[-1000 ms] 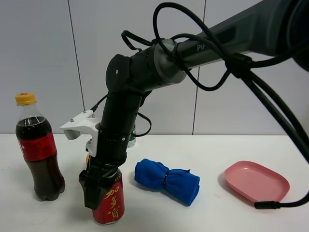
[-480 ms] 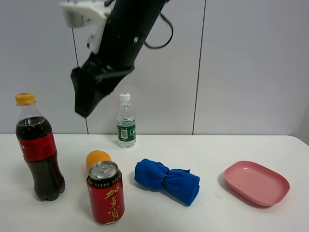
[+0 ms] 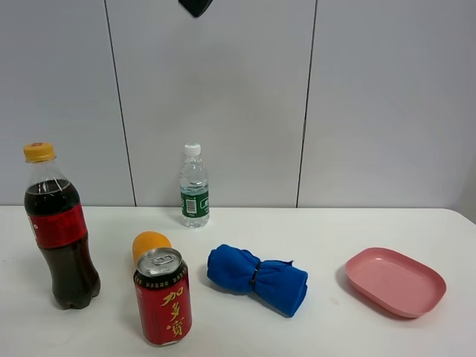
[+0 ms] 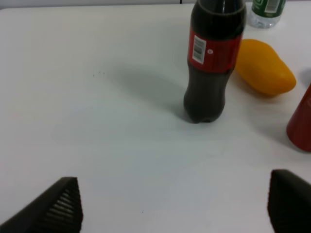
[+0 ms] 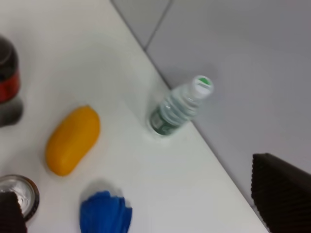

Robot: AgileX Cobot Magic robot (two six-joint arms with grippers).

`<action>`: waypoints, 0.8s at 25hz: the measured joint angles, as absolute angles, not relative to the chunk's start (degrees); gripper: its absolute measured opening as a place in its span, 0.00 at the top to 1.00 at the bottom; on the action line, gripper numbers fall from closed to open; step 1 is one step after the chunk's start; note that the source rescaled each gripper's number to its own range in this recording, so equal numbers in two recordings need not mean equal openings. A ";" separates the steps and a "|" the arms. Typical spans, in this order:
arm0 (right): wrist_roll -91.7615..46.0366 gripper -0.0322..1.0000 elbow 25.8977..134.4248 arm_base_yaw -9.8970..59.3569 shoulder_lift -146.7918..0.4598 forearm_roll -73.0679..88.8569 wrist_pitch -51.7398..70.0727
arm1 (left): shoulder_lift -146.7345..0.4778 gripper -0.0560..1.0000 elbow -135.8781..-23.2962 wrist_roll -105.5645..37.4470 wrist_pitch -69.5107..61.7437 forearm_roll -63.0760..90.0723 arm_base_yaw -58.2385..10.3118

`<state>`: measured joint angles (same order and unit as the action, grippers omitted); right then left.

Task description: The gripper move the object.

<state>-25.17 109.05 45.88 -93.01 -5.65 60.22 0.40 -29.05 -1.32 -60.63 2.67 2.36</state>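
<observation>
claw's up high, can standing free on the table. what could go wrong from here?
1. The can stands close in front of the orange fruit, with the cola bottle beside it. If the right claw comes down, an open finger could clip either, and the tall bottle looks easy to tip.
2. The blue cloth lies near on the other side, so a sideways push might snag it.

The exterior camera sits past the white desk's front edge, slightly raised, facing the back wall. The left wrist camera hangs low near the front-left corner, close to the dark cola bottle with red label. The right wrist camera looks steeply down from high at the back edge. All three share the oblong orange-yellow fruit and the red drink can.
</observation>
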 joint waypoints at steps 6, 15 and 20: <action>-19.62 0.15 108.99 45.88 -87.19 -7.20 67.80 | 0.40 0.00 -29.05 -1.32 -60.63 2.67 2.36; -14.12 0.15 81.22 45.88 -73.03 -10.77 56.14 | 0.40 0.00 -29.05 -1.32 -60.63 2.67 2.36; -4.04 0.15 64.19 45.88 -63.40 -12.78 49.67 | 0.40 0.00 -29.05 -1.32 -60.63 2.67 2.36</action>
